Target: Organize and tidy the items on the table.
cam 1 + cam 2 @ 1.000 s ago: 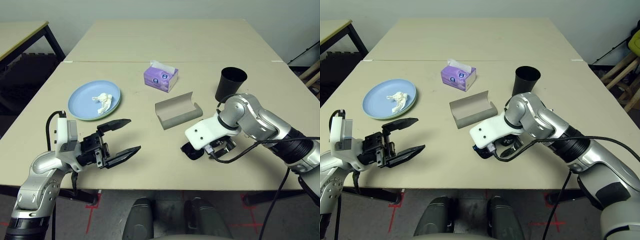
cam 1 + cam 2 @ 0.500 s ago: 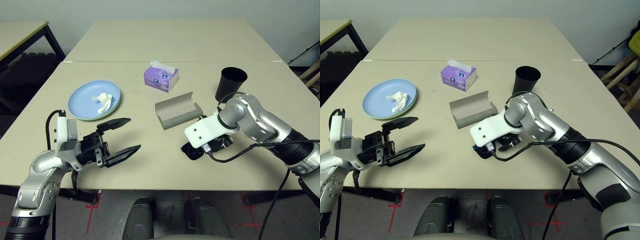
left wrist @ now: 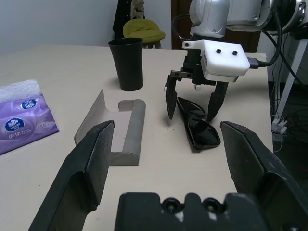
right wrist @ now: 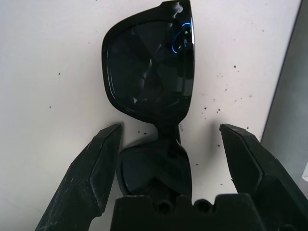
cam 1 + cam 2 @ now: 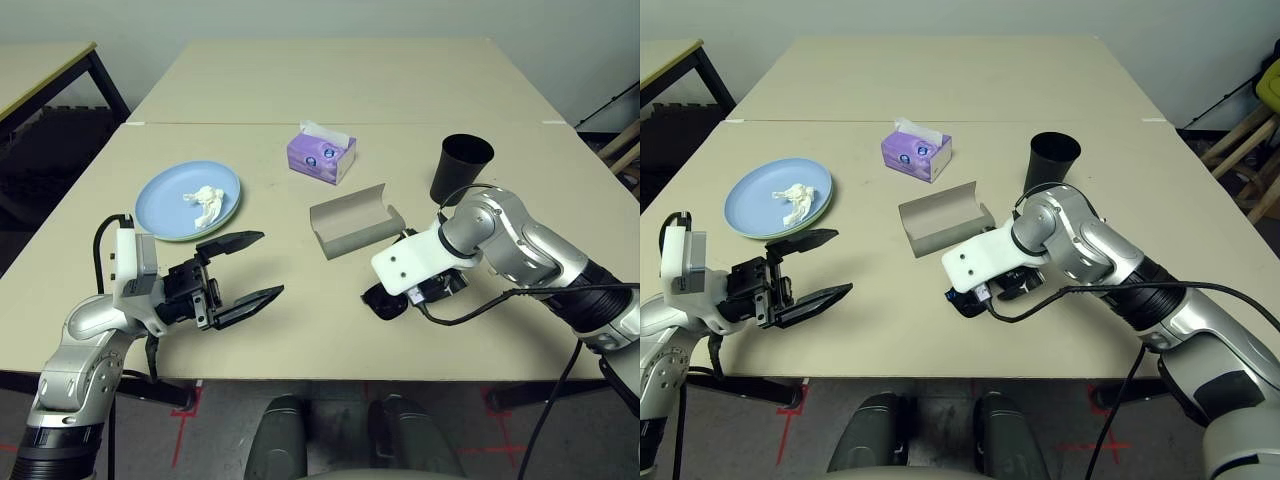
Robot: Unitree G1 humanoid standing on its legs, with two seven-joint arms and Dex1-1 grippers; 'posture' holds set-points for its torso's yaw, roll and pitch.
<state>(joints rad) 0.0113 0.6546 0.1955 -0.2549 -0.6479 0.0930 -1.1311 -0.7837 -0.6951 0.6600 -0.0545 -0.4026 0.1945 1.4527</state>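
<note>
A second beige table (image 5: 320, 80) is butted against the far edge; a black-legged side table (image 5: 45, 65) is seen at far left; a yellow-green stool (image 3: 143, 32) and red floor tape marks (image 5: 185, 420) are visible.

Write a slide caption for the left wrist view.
Right pincer open astride black sunglasses beside grey case.

Table (image 5: 300, 330): we see pale beige top, seam across far side | plate (image 5: 160, 205) at 9 o'clock, tissue (image 5: 205, 200) on it | tissue box (image 5: 321, 155) at 12 | open grey case (image 5: 350, 222) at centre | tumbler (image 5: 460, 168) upright at 2 | sunglasses (image 3: 198, 129) at 4, just beside the case
</note>
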